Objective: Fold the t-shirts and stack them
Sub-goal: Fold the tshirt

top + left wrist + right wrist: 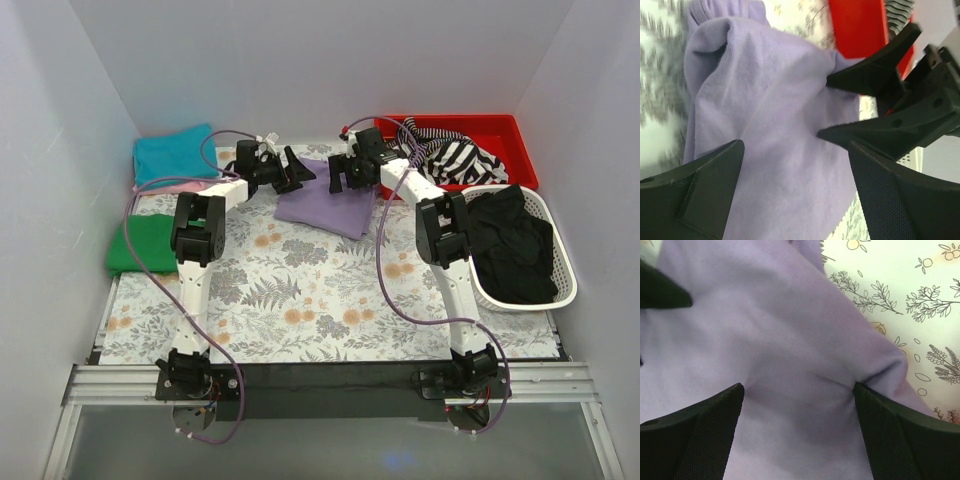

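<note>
While both sets of fingers stand wide apart, neither holds anything: the left gripper (pixel 796 145) hangs spread over the purple shirt (pixel 325 205), and the right gripper (pixel 799 385) straddles the same cloth, which puckers into a small crease at its right-hand fingertip. In the top view the two meet tip to tip at the shirt's far edge, left at 10 o'clock of it, right at 1 o'clock. The shirt lies as a rough rectangle at 12 o'clock on the floral table (pixel 300 300). A red bin (pixel 510 135) at 1 o'clock holds a black-and-white striped garment (pixel 455 158); the shirt's far right corner lies near its wall. A white basket (pixel 565 280) at 3 o'clock holds black clothing (pixel 515 245). At 11 o'clock a folded teal shirt (pixel 175 155) lies on a pink one (pixel 185 187), and at 9 o'clock a folded green shirt (pixel 145 245) lies at the table's left edge. Floral cloth shows from the purple shirt's near edge down toward the arm bases, between the two forearms.
</note>
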